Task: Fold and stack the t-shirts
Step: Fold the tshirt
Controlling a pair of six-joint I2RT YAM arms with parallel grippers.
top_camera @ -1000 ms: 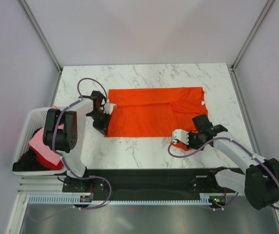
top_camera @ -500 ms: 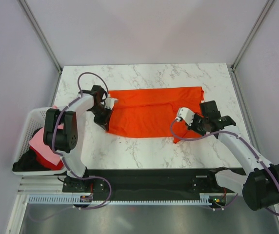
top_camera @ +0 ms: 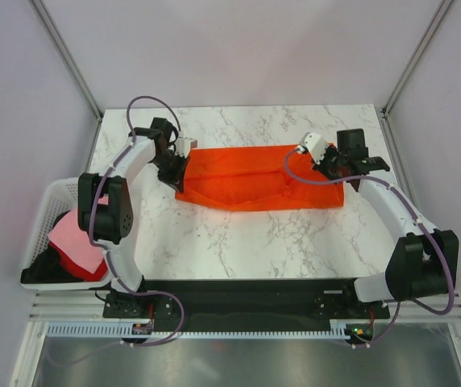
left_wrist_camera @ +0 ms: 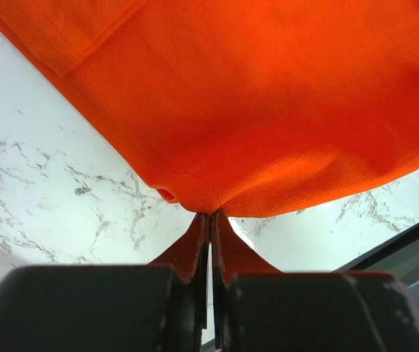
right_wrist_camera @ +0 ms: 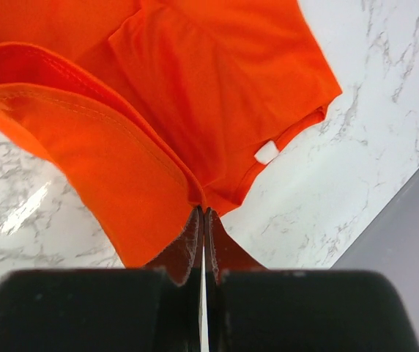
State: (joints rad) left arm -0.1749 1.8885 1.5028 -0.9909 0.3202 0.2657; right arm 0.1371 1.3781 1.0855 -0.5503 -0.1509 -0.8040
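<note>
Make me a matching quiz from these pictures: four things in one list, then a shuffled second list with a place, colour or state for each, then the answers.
Things:
1. orange t-shirt
2. pink t-shirt
3. left gripper
4. neck label

Place, colour or state:
A. lying in the basket at the left
B. shut on orange cloth
C. stretched across the marble table
D. white, at the neckline

Pairs: 1-C, 2-A, 3-B, 4-D
</note>
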